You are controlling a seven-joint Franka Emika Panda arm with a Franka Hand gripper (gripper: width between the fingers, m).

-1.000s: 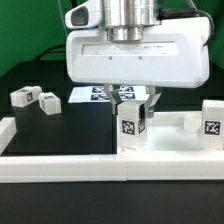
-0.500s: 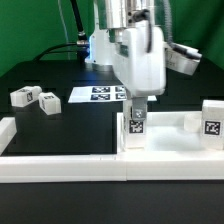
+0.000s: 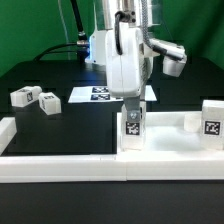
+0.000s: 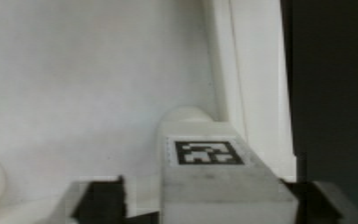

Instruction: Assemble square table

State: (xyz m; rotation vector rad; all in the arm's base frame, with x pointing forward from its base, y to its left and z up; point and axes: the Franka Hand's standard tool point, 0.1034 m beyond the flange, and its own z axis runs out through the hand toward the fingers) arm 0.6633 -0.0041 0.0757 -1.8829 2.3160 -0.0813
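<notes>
While its fingers (image 4: pixel 101 203) clamp both flanks of the leg (image 3: pixel 132 128), the gripper (image 3: pixel 133 105) holds it upright just below itself, at a corner of the panel (image 3: pixel 172 138). The leg looks light, stiff, slick plastic; the flat sides near its top suit gripping.

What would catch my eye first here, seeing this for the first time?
The robot's big white hand, hanging in the middle of the exterior view with its fingers on either side of a small upright leg that bears a black-and-white tag. That leg stands on the white panel; another tagged leg stands at the exterior view's right.
</notes>
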